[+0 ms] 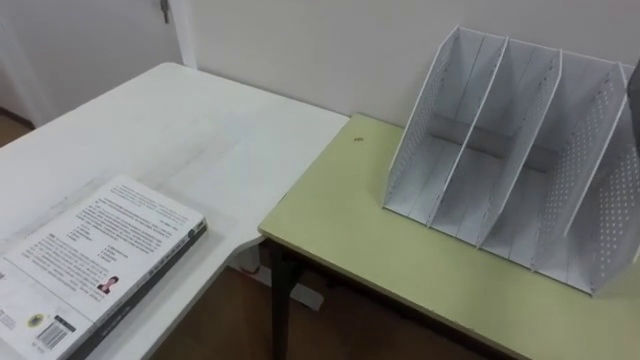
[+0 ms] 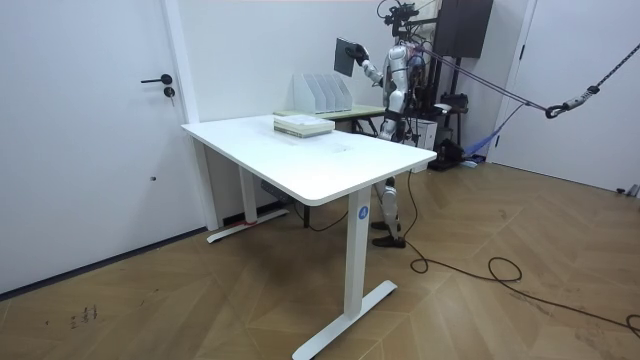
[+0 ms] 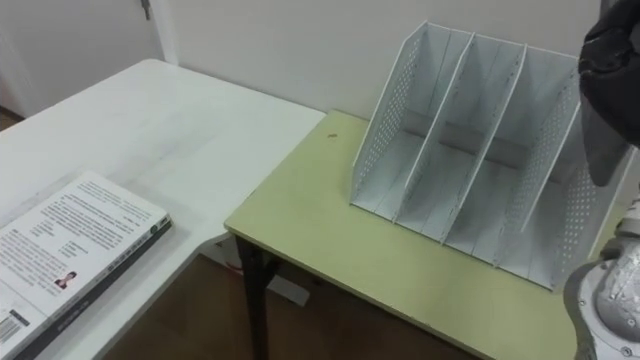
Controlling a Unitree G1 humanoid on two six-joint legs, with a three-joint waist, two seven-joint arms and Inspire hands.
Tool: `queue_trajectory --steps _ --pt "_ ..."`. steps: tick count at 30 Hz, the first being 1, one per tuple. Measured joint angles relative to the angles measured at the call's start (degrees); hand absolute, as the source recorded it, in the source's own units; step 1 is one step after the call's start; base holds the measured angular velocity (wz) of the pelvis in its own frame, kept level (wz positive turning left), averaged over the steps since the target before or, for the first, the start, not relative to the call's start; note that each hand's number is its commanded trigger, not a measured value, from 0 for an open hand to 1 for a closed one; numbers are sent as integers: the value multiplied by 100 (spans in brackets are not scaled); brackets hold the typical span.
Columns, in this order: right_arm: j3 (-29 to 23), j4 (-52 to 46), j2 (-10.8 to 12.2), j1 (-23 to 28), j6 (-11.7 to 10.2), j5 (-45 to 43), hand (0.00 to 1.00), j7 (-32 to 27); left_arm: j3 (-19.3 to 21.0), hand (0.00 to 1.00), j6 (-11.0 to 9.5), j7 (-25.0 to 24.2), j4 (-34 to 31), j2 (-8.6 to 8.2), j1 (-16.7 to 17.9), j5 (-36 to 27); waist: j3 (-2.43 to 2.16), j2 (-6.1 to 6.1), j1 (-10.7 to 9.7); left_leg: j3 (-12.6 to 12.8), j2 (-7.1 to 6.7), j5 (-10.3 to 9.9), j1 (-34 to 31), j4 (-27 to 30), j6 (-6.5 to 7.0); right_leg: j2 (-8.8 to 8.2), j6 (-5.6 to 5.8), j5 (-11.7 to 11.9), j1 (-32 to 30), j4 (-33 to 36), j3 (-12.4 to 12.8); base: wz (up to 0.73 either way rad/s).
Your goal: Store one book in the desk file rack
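A white perforated file rack (image 3: 480, 150) with several empty upright slots stands on the green desk (image 3: 330, 240), its open side facing me. At the right edge of the right eye view, my right hand (image 3: 603, 300) holds a dark book (image 3: 610, 80) up beside and above the rack's right end. The room view shows me standing at the green desk's far end with that book (image 2: 348, 55) raised in front of me, above the rack (image 2: 322, 92). A second, white-covered book (image 1: 100, 250) lies flat on the white table (image 1: 170, 120) to my left.
The white table abuts the green desk, with a gap and brown floor (image 1: 230, 320) showing at the corner. A white wall (image 1: 330, 50) runs right behind the rack. A door (image 2: 90, 130) is in that same wall.
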Motion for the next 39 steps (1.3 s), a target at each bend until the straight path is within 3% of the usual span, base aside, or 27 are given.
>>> queue_trajectory --steps 11,21,29,35,39 --pt "154 0 2 -3 5 0 100 17 -13 0 14 96 124 -3 -61 2 -27 5 43 -11 1 1 9 3 0 0 -4 5 3 20 -12 0" --pt "176 188 1 -194 22 -1 100 29 5 0 72 102 122 5 -88 -1 10 -62 91 -52 0 1 -15 4 0 -4 -3 5 6 -1 -28 0" --pt "180 425 -1 -313 203 30 100 83 28 0 176 131 120 4 -129 5 9 -62 137 -60 0 1 -28 4 0 -8 -4 6 0 -13 -46 0" --pt "186 882 -2 -683 282 30 100 65 55 0 239 125 97 4 -132 11 6 -66 136 -44 0 1 -24 6 0 -18 -7 10 1 -8 -77 0" --pt "216 948 -2 -731 446 30 100 62 64 0 271 130 91 4 -135 10 0 -78 136 -44 -1 1 -27 5 0 -24 -6 10 1 -12 -89 0"
